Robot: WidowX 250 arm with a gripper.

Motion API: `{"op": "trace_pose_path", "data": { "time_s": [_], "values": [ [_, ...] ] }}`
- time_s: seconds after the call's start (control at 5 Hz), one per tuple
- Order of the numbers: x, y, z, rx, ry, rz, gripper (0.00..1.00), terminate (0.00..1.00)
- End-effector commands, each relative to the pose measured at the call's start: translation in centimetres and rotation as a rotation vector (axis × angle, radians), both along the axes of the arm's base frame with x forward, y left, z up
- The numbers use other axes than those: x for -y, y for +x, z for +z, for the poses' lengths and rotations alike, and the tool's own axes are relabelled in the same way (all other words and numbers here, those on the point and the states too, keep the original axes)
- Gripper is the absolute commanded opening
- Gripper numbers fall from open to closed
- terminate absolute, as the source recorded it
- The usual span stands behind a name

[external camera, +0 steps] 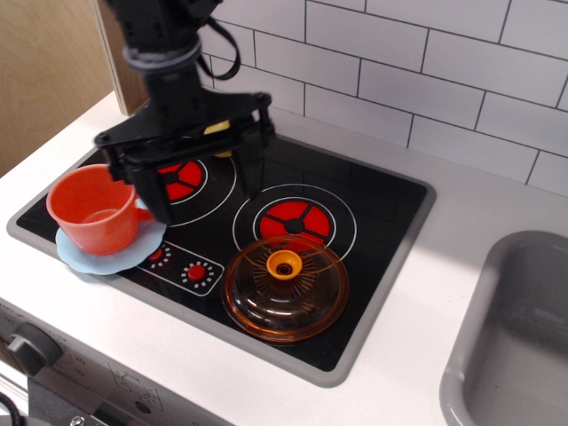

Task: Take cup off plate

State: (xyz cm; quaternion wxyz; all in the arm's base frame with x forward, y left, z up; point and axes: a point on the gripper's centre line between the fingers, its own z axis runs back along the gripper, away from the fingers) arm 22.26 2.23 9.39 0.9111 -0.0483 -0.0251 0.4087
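Approach step: the wide-spread gripper (206, 197) is held just right of the cup (95, 211), which is seated on the plate (82, 257); closure on the cup is required.

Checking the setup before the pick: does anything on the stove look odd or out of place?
Mostly normal. The orange lid sits on the hob with no pot under it, overlapping the front edge of a burner ring. The cup stands upright on the plate; nothing spilled or damaged.

The cup (96, 215) sits on the plate (105, 257), open end effector (202, 188) beside.
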Motion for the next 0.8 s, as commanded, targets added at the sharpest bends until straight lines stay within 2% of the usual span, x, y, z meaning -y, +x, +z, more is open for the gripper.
{"op": "trace_pose_path", "data": {
  "time_s": [0.0, 0.4, 0.6],
  "values": [
    [-2.4, 1.6, 1.5, 0.05, -0.01, 0.473, 1.0, 0.0],
    [-3.7, 0.7, 0.6, 0.075, 0.013, 0.972, 1.0, 0.0],
    [-4.3, 0.1, 0.4, 0.071, -0.025, 1.224, 1.0, 0.0]
  ]
}}
